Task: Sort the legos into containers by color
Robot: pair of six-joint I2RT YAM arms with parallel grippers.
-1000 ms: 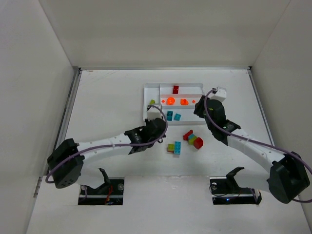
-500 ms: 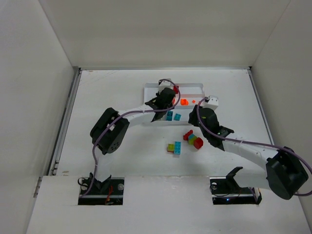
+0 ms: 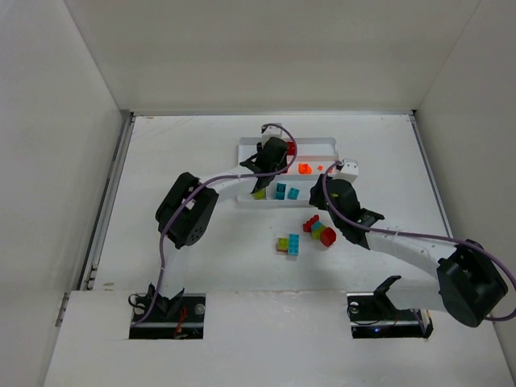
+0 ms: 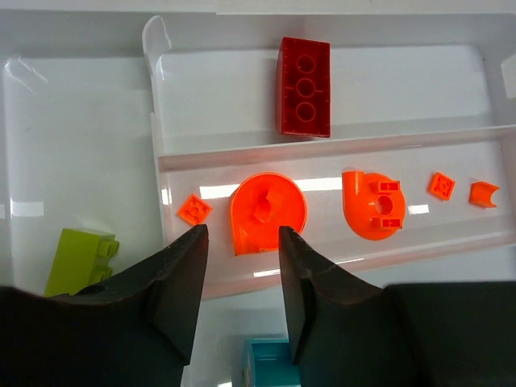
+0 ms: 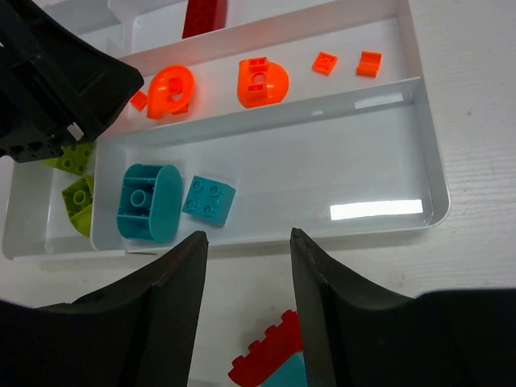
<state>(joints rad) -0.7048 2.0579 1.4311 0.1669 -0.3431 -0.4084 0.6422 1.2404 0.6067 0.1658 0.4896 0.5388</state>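
The white tray [image 3: 242, 147] holds the sorted legos. A red brick [image 4: 304, 86] lies in its far section. Two round orange pieces [image 4: 268, 211] [image 4: 372, 203] and tiny orange bits [image 4: 194, 210] lie in the middle section. Two teal pieces [image 5: 147, 201] [image 5: 209, 198] sit in the near section, and lime green bricks [image 4: 81, 260] in the left one. My left gripper [image 4: 240, 234] [image 3: 272, 153] hovers open over the orange section, holding nothing. My right gripper [image 5: 246, 238] [image 3: 329, 196] hangs open just in front of the tray [image 5: 435, 185], above a red piece [image 5: 270, 363] on the table.
Loose legos lie on the table in front of the tray: a red, teal and green cluster [image 3: 318, 230] and a green and teal pair [image 3: 289, 244]. The left arm's elbow [image 3: 187, 210] rests left of them. White walls enclose the table.
My left arm swung from the table in front of the tray to above the tray's orange section, and its jaws opened. My right gripper drifted slightly nearer and to the left.
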